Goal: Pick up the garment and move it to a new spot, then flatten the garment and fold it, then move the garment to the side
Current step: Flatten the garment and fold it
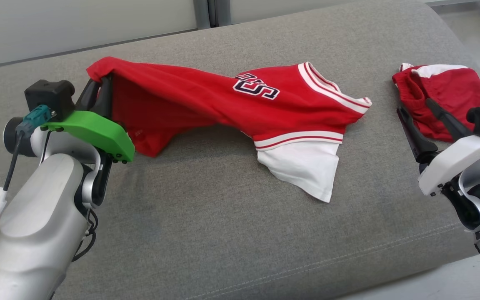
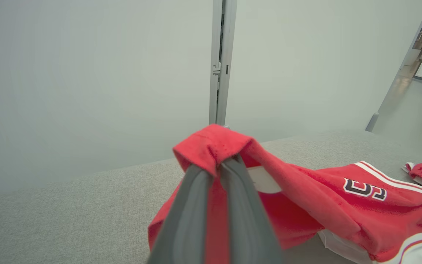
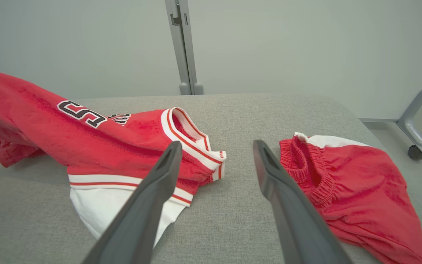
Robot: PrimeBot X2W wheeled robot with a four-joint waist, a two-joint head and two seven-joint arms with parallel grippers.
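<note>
Left claw [image 1: 99, 85] is clamped on one end of the red garment [image 1: 240, 104], with the fingertips buried under a fold, so I can't tell how much cloth sits between them. From the head the two dark fingers vanish into red. The left wrist camera shows them pressed close, a strip of red between and the fold capping both tips. That camera also catches a white patch under the fold, which the head camera hides. The lettering [image 1: 256, 86] on the garment is creased and only partly visible, so I can't read all of it. The pinched end is raised off the grey surface [image 1: 223, 233] near its far left corner. From there the cloth slopes down to the middle, where the striped end lies flat and a white panel points toward the near edge. What's beneath the raised stretch is in shadow. Right claw [image 1: 413, 105] is spread wide and holding nothing, near the right edge. Its wrist camera puts the gap between the fingers over bare grey, with the garment's striped end on one side and the red shorts [image 1: 444, 89] on the other. From the head those fingers overlap the shorts, so I can't say whether they touch. The shorts sit by the far right corner, well apart from my left claw. Both my forearms are cut off at the picture's bottom corners.
</note>
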